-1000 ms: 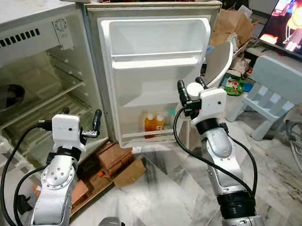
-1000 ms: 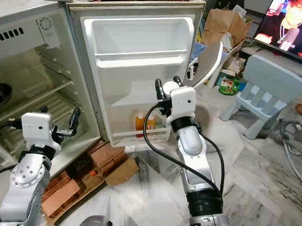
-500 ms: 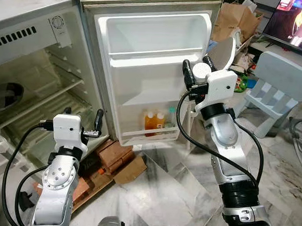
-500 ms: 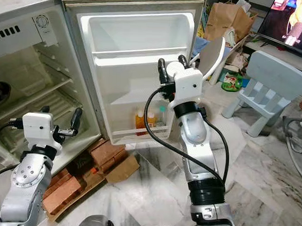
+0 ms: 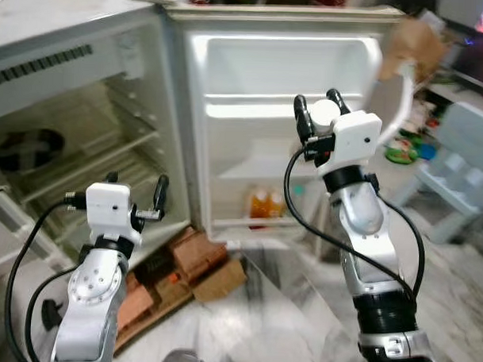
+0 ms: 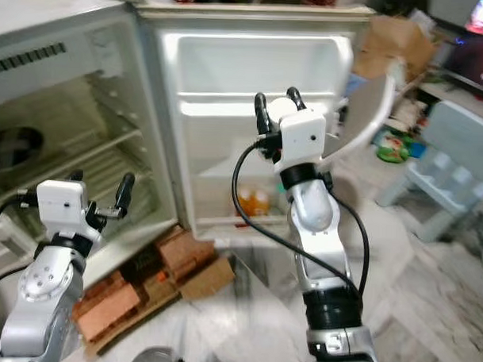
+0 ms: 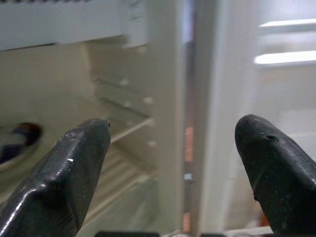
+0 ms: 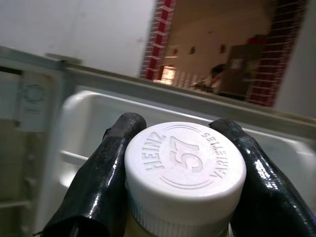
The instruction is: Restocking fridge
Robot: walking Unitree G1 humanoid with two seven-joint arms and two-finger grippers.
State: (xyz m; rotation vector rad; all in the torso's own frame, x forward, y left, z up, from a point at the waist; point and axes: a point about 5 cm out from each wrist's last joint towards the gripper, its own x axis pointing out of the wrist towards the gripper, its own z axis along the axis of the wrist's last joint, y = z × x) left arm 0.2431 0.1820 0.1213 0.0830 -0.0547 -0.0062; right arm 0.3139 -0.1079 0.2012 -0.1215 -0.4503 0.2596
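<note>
Right wrist view, white-capped Heinz bottle [image 8: 185,173], pincer-clamped

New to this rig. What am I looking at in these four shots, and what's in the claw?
It is a humanoid robot restocking a small fridge whose door stands open. The two wide shots come from a stereo camera on its head, looking down at its silver arms. The other two come from cameras on each wrist, looking along the black fingers. The right claw is raised before the door, shut on a jar with a white Heinz cap. The left claw is open, facing the fridge shelves. Orange bottles stand on the door's bottom shelf.
</note>
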